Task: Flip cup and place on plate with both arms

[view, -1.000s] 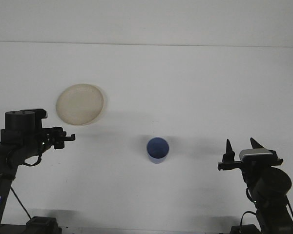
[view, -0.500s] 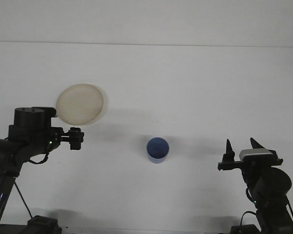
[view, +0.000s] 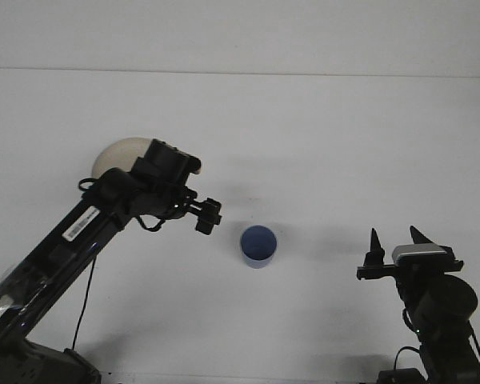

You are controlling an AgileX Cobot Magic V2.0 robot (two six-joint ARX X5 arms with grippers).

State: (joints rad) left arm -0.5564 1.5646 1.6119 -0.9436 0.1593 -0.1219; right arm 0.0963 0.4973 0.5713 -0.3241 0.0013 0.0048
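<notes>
Blue cup (view: 258, 245) stands near the middle of the white table (view: 320, 144), its round top showing dark blue to the camera. Over the last second the left arm (view: 88, 228) has swung well forward and to the right, carrying the left gripper (view: 208, 216) from a spot below the plate to just beside the cup, on its left and slightly farther back; the two are not yet touching. That reach suggests the left side is approaching for the first grasp, so the flip has not begun. Whether this claw is spread or pressed together cannot be told, since it shows only as a dark lump seen end-on. The right gripper (view: 393, 241) has stayed parked at the lower right, well apart from the cup, its two black pointed fingers spread and empty.

The cream plate (view: 122, 154) is now largely covered by the arm, only its upper left edge showing. It looks matte, shallow and circular. The cup appears to be smooth plastic, a short cylinder with thin walls. The table surface is plain, flat and dull white.
</notes>
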